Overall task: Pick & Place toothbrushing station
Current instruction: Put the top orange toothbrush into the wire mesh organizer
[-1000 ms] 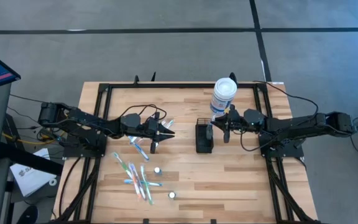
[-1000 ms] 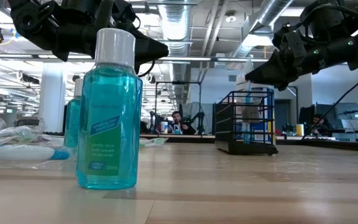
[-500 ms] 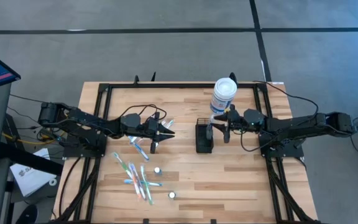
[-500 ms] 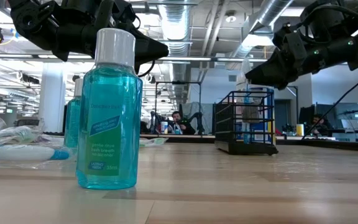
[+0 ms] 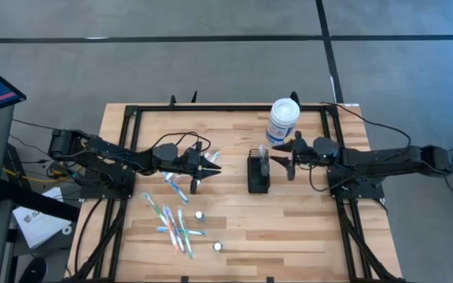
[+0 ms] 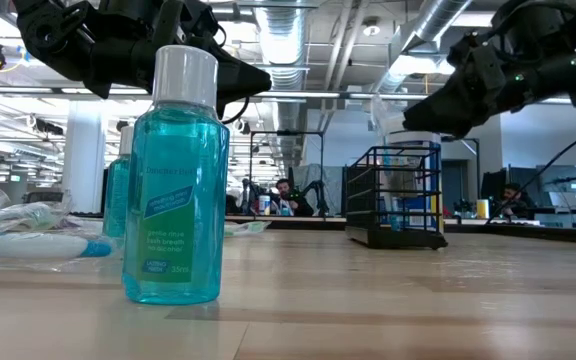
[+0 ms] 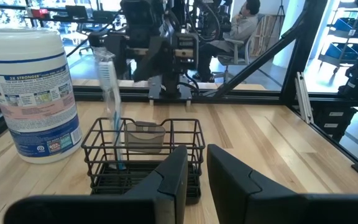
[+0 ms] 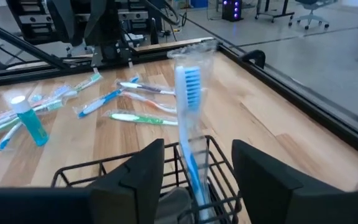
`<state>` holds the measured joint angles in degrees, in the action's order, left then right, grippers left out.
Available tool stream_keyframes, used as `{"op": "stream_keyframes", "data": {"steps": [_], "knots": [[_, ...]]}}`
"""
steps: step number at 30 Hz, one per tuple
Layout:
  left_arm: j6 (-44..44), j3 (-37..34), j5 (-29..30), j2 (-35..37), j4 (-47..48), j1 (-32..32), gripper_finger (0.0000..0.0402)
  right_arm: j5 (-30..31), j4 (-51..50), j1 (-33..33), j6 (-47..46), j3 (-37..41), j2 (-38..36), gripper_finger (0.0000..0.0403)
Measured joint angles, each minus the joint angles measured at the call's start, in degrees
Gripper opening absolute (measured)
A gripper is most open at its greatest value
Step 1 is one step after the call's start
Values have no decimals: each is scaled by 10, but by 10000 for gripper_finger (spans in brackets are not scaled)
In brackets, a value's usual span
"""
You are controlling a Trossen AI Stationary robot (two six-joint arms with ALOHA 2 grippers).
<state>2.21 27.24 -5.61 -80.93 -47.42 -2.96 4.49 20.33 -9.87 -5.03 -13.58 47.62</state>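
While a blue bottle (image 6: 176, 175) stands closest in the low view, it sits on a light wood table (image 6: 368, 300) made of long planks. Beside the bottle lies a pile of wrapped toothbrushes (image 5: 173, 220), and two small bottles (image 5: 200, 215) show from above as white caps. A black frame (image 5: 132, 110) runs around the table.

Farther back, near the middle, stands the black wire caddy (image 5: 258, 174). One toothbrush (image 7: 109, 106) stands upright in it, in the end nearest the white tub (image 5: 282, 120). The tub is just behind the caddy.

The right gripper (image 5: 280, 162) hangs just beside the caddy, and its fingers (image 8: 138, 171) are spread apart and backed off from the brush, not touching it. The left gripper (image 5: 204, 167) hangs over the table, well apart from the caddy, with its fingers (image 7: 169, 177) nearly together and nothing between them.

Beyond the table is a big room with pipes (image 6: 438, 30) on the ceiling, grey floor and desks. A person (image 6: 286, 196) sits far back.
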Motion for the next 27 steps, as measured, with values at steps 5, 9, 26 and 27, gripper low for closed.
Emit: {"op": "stream_keyframes", "data": {"steps": [5, 9, 26, 27], "knots": [[14, 0, 1, 0, 13, 0, 58, -1, -46, 4, -30, 0, -37, 172], [15, 0, 30, 0, 34, -1, 58, -1, -71, 14, -30, 0, -50, 171], [73, 0, 73, 0, 237, -79, 58, -1, -71, 38, -32, 0, -50, 167], [73, 0, 73, 0, 249, -81, 58, -1, -71, 38, -32, 0, -50, 167]]}}
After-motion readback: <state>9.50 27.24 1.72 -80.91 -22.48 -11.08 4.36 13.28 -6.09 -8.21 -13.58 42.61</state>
